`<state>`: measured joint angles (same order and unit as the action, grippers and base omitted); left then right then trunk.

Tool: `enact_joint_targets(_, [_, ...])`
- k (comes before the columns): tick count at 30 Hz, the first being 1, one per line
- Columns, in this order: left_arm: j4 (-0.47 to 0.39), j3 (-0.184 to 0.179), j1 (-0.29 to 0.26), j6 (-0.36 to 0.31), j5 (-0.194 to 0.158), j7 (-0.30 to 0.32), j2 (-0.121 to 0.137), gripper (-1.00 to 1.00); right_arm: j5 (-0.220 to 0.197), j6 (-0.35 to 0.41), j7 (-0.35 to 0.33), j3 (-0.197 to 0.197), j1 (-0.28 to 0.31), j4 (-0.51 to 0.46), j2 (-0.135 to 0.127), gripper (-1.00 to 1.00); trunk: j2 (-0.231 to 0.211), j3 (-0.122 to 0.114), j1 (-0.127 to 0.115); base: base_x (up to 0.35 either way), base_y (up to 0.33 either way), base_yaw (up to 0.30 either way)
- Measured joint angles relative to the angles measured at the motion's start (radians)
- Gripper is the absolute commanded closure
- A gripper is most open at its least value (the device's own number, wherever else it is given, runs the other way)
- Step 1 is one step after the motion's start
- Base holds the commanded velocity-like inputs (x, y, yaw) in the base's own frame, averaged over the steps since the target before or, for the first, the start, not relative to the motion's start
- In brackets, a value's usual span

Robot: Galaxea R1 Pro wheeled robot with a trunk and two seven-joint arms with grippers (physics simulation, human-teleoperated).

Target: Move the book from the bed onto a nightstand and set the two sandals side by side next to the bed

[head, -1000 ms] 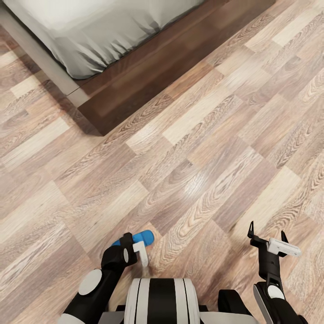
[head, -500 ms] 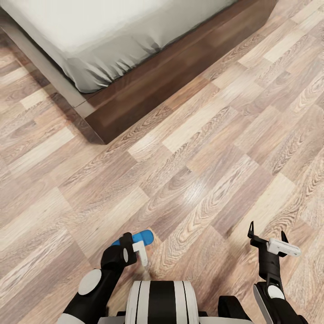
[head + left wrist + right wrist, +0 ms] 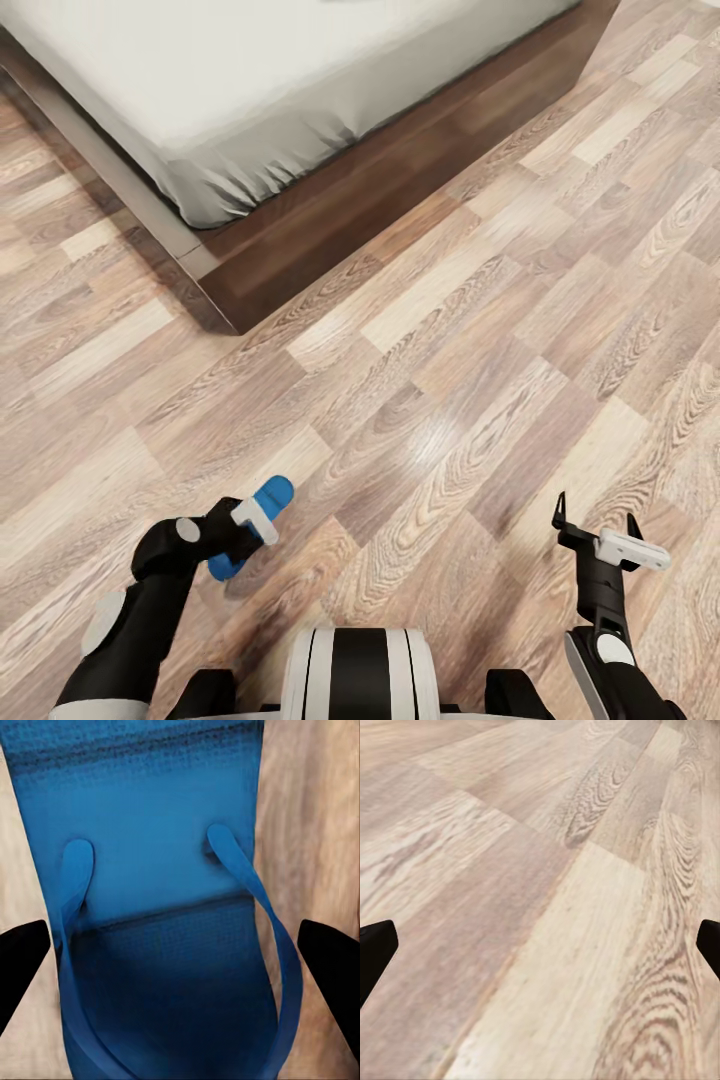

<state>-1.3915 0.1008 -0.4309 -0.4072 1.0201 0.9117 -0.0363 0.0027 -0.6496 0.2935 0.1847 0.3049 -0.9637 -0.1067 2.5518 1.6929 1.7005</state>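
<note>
One bright blue sandal (image 3: 271,494) is held just above the wood floor in my left gripper (image 3: 247,524), which is shut on it across its width. The left wrist view looks down on the sandal (image 3: 157,907) and its straps, with a dark finger (image 3: 22,960) at each side. The bed (image 3: 250,90) stands at the far left, its pale mattress on a dark brown frame (image 3: 380,190). My right gripper (image 3: 595,520) is open and empty over bare floor at the near right. The book, the nightstand and the other sandal are out of view.
The corner of the bed frame (image 3: 232,318) juts toward me at the left. Wood-plank floor (image 3: 470,380) stretches between that corner and my base (image 3: 360,670). The right wrist view looks along floor planks (image 3: 540,892).
My left arm has swung out to the left with the sandal, which now points up and to the right. The view has shifted and shows more of the bed. The right arm is unchanged.
</note>
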Motion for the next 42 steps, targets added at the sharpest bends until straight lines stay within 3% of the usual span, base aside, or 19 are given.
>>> enact_joint_targets(1, [-0.003, 0.043, 0.0, 0.006, -0.093, 0.004, 0.012, 1.0, 0.0, 0.0, 0.0, 0.0, 0.0, 0.0, -0.001, -1.0, 0.0, 0.0, 0.0, 0.0, 0.0, 0.0])
enact_joint_targets(2, [-0.002, 0.066, 0.0, 0.008, -0.156, 0.006, 0.021, 1.0, 0.0, 0.0, 0.0, 0.0, 0.0, 0.0, -0.001, -1.0, 0.0, 0.0, 0.0, 0.0, 0.0, 0.0])
enact_joint_targets(3, [-0.001, 0.074, 0.0, 0.008, -0.185, 0.007, 0.025, 1.0, 0.0, 0.0, 0.0, 0.0, 0.0, 0.0, -0.001, -1.0, 0.0, 0.0, 0.0, 0.0, 0.0, 0.0])
enact_joint_targets(5, [0.014, 0.097, 0.0, 0.012, -0.288, 0.009, 0.043, 1.0, 0.0, 0.0, 0.0, 0.0, 0.0, 0.0, -0.002, -1.0, 0.0, 0.0, 0.0, 0.0, 0.0, 0.0])
enact_joint_targets(6, [0.021, 0.103, 0.0, 0.012, -0.32, 0.01, 0.05, 1.0, 0.0, 0.001, 0.0, 0.0, 0.0, 0.0, -0.002, -1.0, 0.0, -0.004, 0.0, 0.0, 0.0, 0.0])
enact_joint_targets(12, [0.029, 0.116, 0.0, 0.008, -0.357, 0.01, 0.055, 1.0, -0.001, 0.001, 0.0, -0.002, 0.0, 0.0, -0.004, -1.0, -0.002, -0.027, -0.003, 0.0, 0.0, 0.0])
enact_joint_targets(15, [0.03, 0.18, 0.0, 0.007, -0.383, 0.01, 0.045, 1.0, -0.002, 0.002, -0.001, -0.002, 0.0, -0.001, -0.004, -1.0, -0.002, -0.039, -0.005, 0.0, 0.0, 0.0])
enact_joint_targets(16, [0.03, 0.202, 0.0, 0.007, -0.403, 0.01, 0.04, 1.0, -0.002, 0.002, -0.002, -0.002, 0.0, -0.001, -0.005, -1.0, -0.003, -0.042, -0.005, 0.0, 0.0, 0.0])
enact_joint_targets(17, [0.029, 0.225, 0.0, 0.006, -0.448, 0.011, 0.033, 1.0, -0.004, 0.003, -0.002, -0.002, 0.0, -0.001, -0.006, -1.0, -0.003, -0.046, -0.005, 0.0, 0.0, 0.0])
enact_joint_targets(19, [0.029, 0.243, 0.0, 0.004, -0.522, 0.01, 0.027, 1.0, -0.008, 0.006, 0.0, -0.001, -0.001, 0.0, -0.006, -1.0, -0.003, -0.054, -0.006, 0.0, 0.0, 0.0])
enact_joint_targets(21, [0.031, 0.249, 0.001, 0.004, -0.567, 0.009, 0.025, 1.0, -0.009, 0.009, 0.0, 0.0, -0.003, 0.001, -0.007, -1.0, -0.004, -0.062, -0.007, 0.0, 0.0, 0.0])
enact_joint_targets(27, [0.077, 0.256, 0.002, 0.004, -0.608, 0.006, 0.023, 1.0, -0.012, 0.011, 0.0, 0.006, -0.005, 0.057, -0.009, -1.0, -0.005, -0.085, -0.01, 0.0, 0.0, 0.0])
enact_joint_targets(32, [0.088, 0.255, 0.002, 0.004, -0.611, 0.006, -0.005, 1.0, -0.012, 0.011, -0.001, 0.007, -0.005, 0.073, -0.009, -1.0, -0.006, -0.104, -0.012, 0.0, 0.0, 0.0])
enact_joint_targets(42, [0.091, 0.271, 0.002, 0.004, -0.612, 0.005, -0.01, 1.0, -0.012, 0.011, -0.001, 0.008, -0.005, 0.123, -0.008, -1.0, -0.009, -0.143, -0.017, 0.0, 0.0, 0.0])
